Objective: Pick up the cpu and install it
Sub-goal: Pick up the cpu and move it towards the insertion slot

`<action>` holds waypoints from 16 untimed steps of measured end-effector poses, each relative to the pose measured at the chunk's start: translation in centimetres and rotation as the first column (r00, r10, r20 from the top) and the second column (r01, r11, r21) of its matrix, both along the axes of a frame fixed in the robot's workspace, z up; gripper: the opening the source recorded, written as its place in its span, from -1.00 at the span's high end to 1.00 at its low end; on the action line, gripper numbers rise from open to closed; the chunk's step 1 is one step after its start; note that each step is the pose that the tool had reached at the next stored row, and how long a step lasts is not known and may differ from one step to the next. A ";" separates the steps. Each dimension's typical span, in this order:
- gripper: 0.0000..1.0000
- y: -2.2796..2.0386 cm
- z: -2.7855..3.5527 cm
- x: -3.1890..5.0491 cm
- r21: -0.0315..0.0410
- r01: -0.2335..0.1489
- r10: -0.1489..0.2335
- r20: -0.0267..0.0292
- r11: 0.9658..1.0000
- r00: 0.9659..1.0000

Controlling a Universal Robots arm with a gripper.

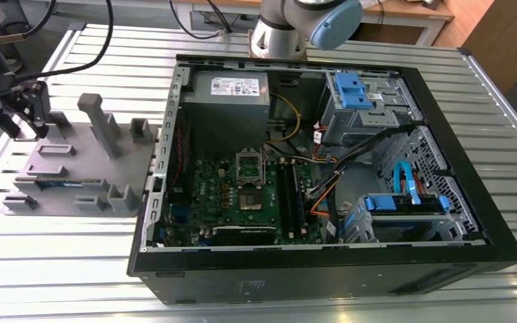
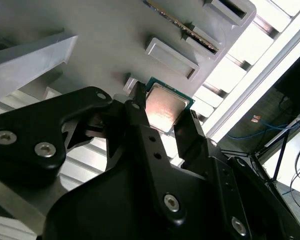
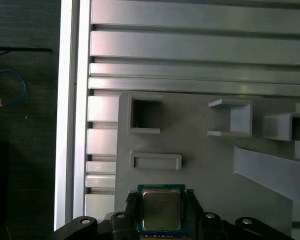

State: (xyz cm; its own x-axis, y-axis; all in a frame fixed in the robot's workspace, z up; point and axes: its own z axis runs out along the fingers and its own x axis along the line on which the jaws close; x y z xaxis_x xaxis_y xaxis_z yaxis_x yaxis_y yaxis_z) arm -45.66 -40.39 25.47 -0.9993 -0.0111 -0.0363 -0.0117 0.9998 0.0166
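Ribbed metal tabling (image 1: 61, 269) is seen carrying a grey fixture tray (image 1: 70, 168) beside an open computer case (image 1: 330, 269). The gripper (image 1: 21, 118) is held over the tray. In both wrist views its jaws are seen clamped against two opposite edges of the cpu (image 3: 161, 215), which sits squarely between them with its metal top exposed. The chip is clear of the tray. A light, even grip is called for, with the chip held level so that no corner is tilted or dragged.
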 end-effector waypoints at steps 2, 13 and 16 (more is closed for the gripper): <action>0.06 0.00 0.36 0.00 0.000 0.000 0.000 0.000 1.000 1.000; 0.06 0.00 1.01 0.00 0.000 0.000 0.000 0.000 1.000 1.000; 0.06 0.00 1.12 0.00 0.000 0.000 0.000 0.000 1.000 1.000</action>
